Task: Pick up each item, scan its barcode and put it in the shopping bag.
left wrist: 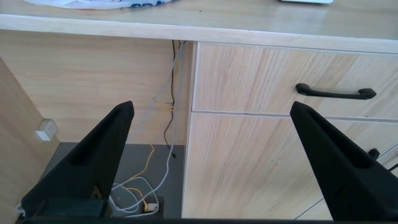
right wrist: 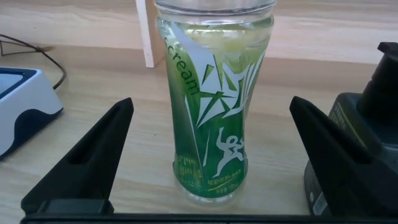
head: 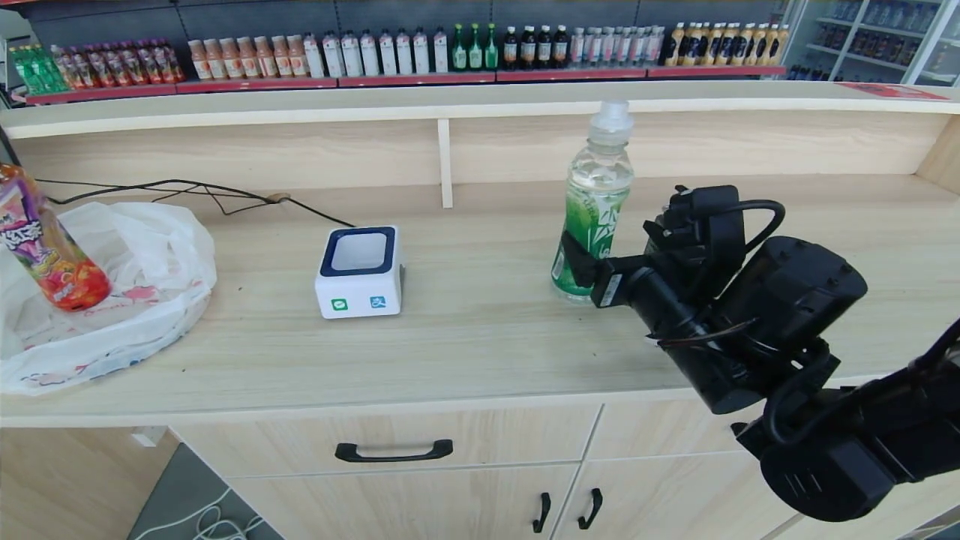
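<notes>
Green bottle [right wrist: 214,124] stands upright on the wooden counter [head: 480,337], to the right of the white scanner [head: 358,271] and well apart from it. The right gripper [right wrist: 211,106] is at the bottle, low down by the label. Its 2 fingers are wide apart, with the bottle between them and a gap on each side, so nothing is held yet.

The left gripper [left wrist: 211,107] is in front of the counter, with the drawer handle [left wrist: 336,93] in view. Its 2 fingers are wide apart too, with nothing between them.

The white shopping bag [head: 150,247] lies far over on the left end of the counter. A red and orange bottle [head: 45,240] leans there; I cannot tell if it is fully inside the bag.

The step now looks like grabbing the green bottle. To do it well, the right gripper should keep the bottle in the middle of the gap, so that both fingers meet it at the same time. If 1 finger hits first, the tall bottle could tip over. The narrow part of the bottle looks like a good place to squeeze. The plastic looks thin, so the squeeze should be soft but firm. Then lift straight up. I cannot see the barcode, so the bottle may need a turn over the scanner's top window.
</notes>
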Available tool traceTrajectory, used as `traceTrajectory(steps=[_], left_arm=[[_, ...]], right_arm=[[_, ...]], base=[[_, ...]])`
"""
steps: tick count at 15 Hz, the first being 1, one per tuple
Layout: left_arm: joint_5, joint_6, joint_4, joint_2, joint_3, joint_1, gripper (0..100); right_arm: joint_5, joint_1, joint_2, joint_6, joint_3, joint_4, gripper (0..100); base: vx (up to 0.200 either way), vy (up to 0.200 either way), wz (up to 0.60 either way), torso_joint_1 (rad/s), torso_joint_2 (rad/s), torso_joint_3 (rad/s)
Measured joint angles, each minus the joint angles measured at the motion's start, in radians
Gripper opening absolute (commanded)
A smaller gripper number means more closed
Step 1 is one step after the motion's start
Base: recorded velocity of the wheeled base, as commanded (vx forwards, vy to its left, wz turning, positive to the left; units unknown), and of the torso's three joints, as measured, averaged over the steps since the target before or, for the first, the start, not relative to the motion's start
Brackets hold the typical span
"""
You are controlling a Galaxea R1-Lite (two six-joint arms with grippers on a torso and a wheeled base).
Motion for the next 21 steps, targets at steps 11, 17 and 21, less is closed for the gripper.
traceTrajectory(steps=[11,17,21], left_arm=[[0.0,0.0,0.0,0.0,0.0,0.0,100],[0.0,0.0,0.0,0.0,0.0,0.0,100],[0.0,0.0,0.0,0.0,0.0,0.0,100]], right_arm=[[-0.01,-0.001,0.074,0.02,-0.126,0.09,100],[-0.01,-0.02,0.111,0.027,-0.241,0.143,100],[-0.01,-0.028,0.126,0.041,-0.259,0.145,100]], base=[[0.0,0.0,0.0,0.0,0.0,0.0],[0.0,0.0,0.0,0.0,0.0,0.0],[0.0,0.0,0.0,0.0,0.0,0.0]])
